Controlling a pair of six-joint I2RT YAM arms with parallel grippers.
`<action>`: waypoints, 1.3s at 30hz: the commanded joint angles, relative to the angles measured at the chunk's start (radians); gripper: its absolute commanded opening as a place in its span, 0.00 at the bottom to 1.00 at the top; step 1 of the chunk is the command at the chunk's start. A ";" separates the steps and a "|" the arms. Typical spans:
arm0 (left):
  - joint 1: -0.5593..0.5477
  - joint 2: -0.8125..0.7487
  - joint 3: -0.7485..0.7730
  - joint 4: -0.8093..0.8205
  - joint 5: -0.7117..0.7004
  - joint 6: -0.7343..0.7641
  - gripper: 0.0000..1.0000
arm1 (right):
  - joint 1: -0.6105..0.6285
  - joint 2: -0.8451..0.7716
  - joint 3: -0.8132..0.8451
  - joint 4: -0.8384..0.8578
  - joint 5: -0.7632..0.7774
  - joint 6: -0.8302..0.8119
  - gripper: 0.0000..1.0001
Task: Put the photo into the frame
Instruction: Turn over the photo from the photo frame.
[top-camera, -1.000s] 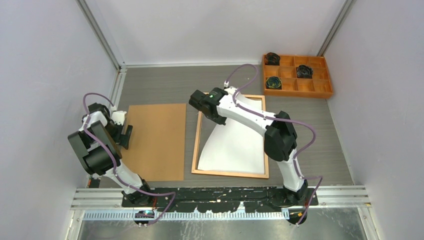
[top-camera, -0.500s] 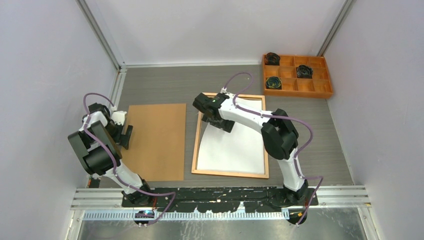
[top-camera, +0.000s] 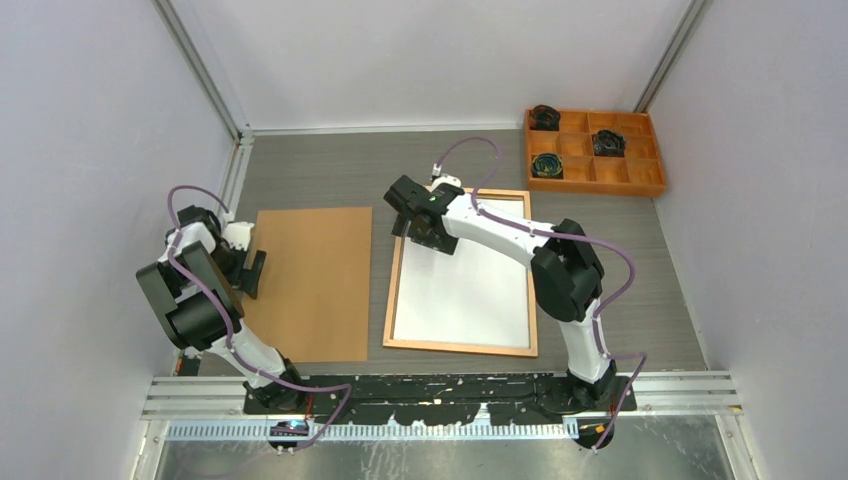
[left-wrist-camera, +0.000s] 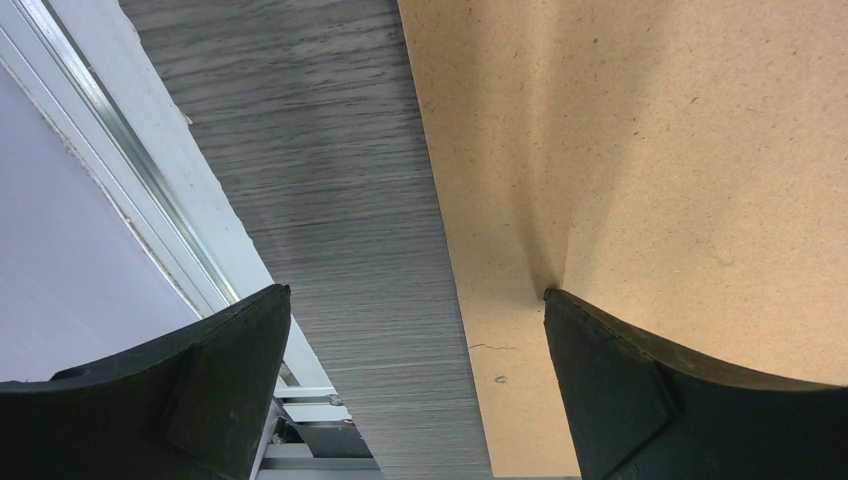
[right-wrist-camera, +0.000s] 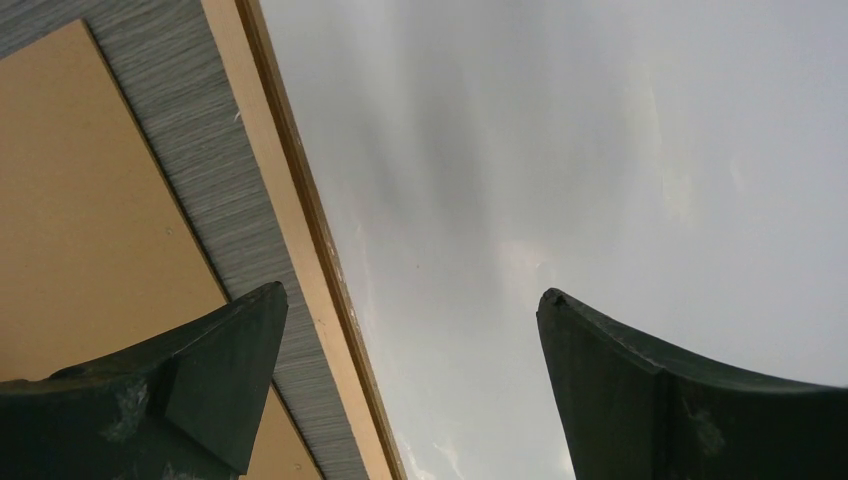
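photo (top-camera: 460, 295): white side up, flat inside the frame (top-camera: 460, 347), print presumably facing the pane.
frame: flat on the table (top-camera: 340, 180), just right of the backing board (top-camera: 310, 280).
right gripper (right-wrist-camera: 410, 300): jaws spread wide, holding nothing, over the photo's far-left corner.
left gripper (left-wrist-camera: 415, 295): wide open, empty, straddling the board's left edge, likely placed to lift it next.

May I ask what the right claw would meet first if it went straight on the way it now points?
Most likely the photo, lying white side up in the frame, just inside its left rail. The open right claw straddles that rail, so one finger might touch the table instead.
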 joint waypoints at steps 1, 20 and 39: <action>-0.003 -0.027 -0.007 0.013 -0.021 0.024 1.00 | -0.018 -0.066 0.013 0.045 -0.012 -0.032 1.00; 0.067 0.033 0.140 -0.012 -0.069 0.017 1.00 | 0.075 0.095 0.237 0.134 -0.116 -0.084 1.00; 0.024 0.126 -0.031 0.174 -0.137 -0.010 0.97 | 0.137 0.349 0.436 0.099 -0.250 -0.074 1.00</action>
